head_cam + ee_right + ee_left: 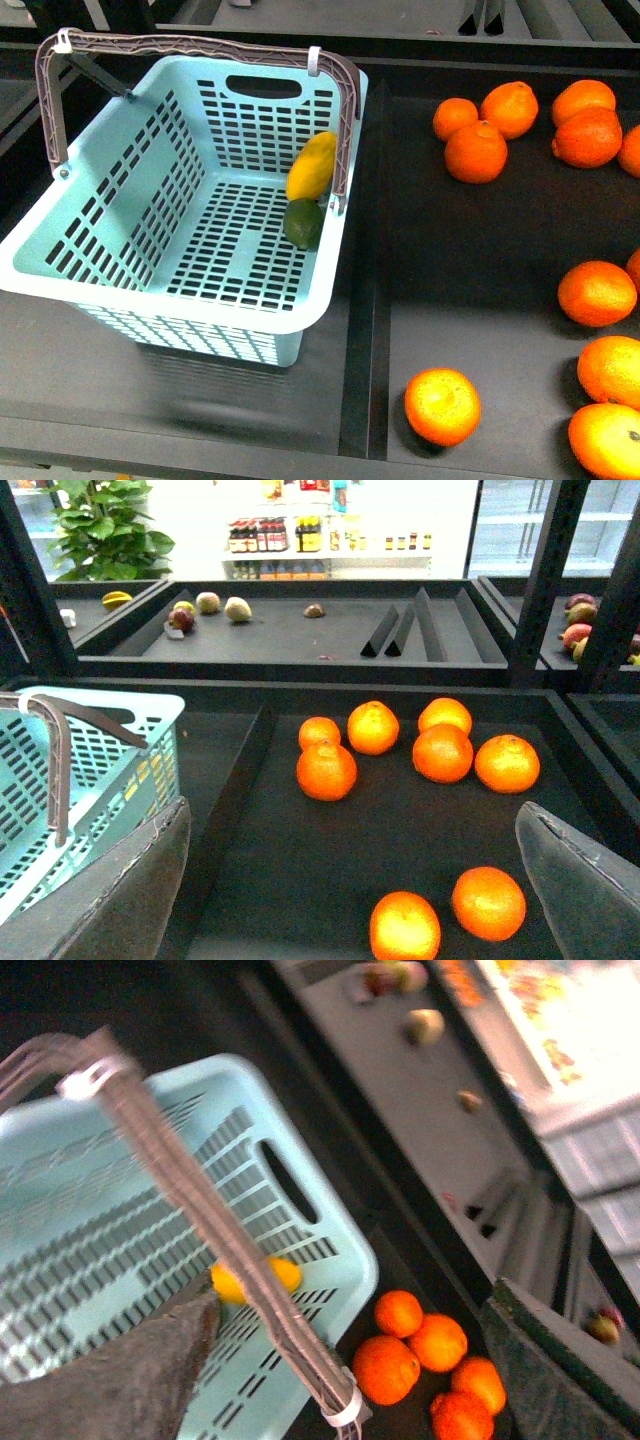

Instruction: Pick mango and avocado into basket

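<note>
Over on the left side of the dark shelf sits the basket [120, 200], a pale turquoise plastic one with slotted sides and a slotted floor, its near rim short of the shelf edge. Its brown-grey handles [190, 45] stand upright, bound with white ties [314, 60]. Down inside, against the wall on the side nearest the oranges, lies the mango [312, 166], smooth, long and yellow, leaning up the lattice. Just below and touching it rests the avocado [304, 222], dark green, rounder and shorter. Neither arm shows from the front. From the left wrist, the handle crosses close in front of the camera, and a slice of the mango [250, 1278] peeks out on either side of it, well inside the basket [300, 1260]. The left gripper [350, 1360] has its grey fingers [120, 1380] spread wide, holding nothing; the fruit lies between and beyond them, not touched. The right gripper [350, 900] likewise has its fingers [120, 890] far apart and empty. It faces the tray of oranges [443, 752], with only a corner of the basket [110, 760] to one side and a little yellow of the mango visible through its slots. More oranges [476, 152] are scattered across the right-hand tray in the front view.
</note>
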Controlling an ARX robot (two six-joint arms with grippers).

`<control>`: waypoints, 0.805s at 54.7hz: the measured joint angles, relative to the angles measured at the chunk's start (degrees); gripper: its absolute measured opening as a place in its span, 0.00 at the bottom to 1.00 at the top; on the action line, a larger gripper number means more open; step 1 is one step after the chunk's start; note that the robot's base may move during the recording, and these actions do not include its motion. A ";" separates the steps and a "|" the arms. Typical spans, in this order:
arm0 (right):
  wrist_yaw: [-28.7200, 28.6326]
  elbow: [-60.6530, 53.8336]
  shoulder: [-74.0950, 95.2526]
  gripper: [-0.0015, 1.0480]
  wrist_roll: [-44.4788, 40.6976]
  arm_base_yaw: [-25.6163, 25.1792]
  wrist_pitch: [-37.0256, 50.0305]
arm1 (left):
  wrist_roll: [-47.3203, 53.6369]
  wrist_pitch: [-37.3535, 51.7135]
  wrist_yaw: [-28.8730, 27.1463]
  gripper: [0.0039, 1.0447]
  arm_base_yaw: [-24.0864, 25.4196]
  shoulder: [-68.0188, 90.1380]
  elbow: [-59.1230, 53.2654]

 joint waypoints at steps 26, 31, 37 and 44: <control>0.04 0.00 0.00 0.92 -0.02 0.00 -0.02 | 54.77 37.66 17.00 0.02 16.20 -28.83 -43.78; 0.04 0.00 0.00 0.92 0.00 0.00 -0.02 | 54.88 36.28 19.06 0.02 18.56 -33.46 -47.19; 0.04 0.00 0.00 0.92 0.00 0.00 -0.02 | 55.06 34.40 21.05 0.02 20.20 -37.73 -49.62; 0.04 0.00 0.00 0.92 0.00 0.00 -0.02 | 55.08 31.71 22.51 0.02 21.84 -42.51 -51.71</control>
